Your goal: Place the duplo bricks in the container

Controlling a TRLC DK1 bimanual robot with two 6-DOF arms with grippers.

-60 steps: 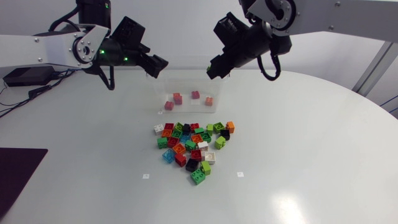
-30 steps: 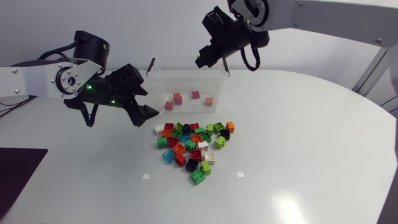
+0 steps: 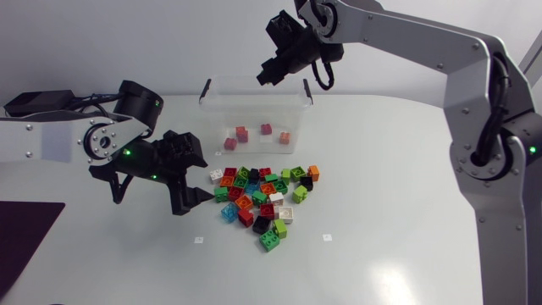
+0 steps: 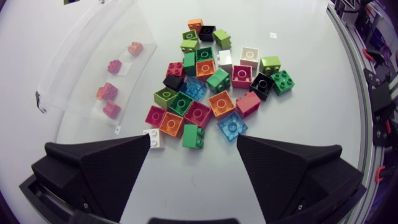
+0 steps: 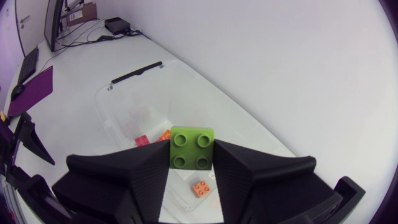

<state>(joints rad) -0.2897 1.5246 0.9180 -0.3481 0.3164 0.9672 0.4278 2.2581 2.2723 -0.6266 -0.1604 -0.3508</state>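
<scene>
Hiding among the dark links of the right gripper (image 3: 271,69) in the head view, the lime green brick (image 5: 192,148) is showing plainly only in the right wrist view. There both fingers are pressing on it from two sides, its studs facing the camera. That gripper is hanging above the clear container (image 3: 254,93), toward its far rim. Its fingers are covering part of the container's floor in its own view, so only an orange brick (image 5: 201,188) and bits of two more are peeking out. From above, five reddish and orange bricks (image 3: 242,134) are lying in the container, though their exact colours are hard to tell. The left gripper (image 4: 194,139) is hovering with its fingers spread wide and nothing between them, at the left side of the pile of bricks (image 3: 264,196) on the table (image 3: 406,195). The pile is lying just ahead of it, with the container beyond and to one side, partly cut off in the left wrist view.
</scene>
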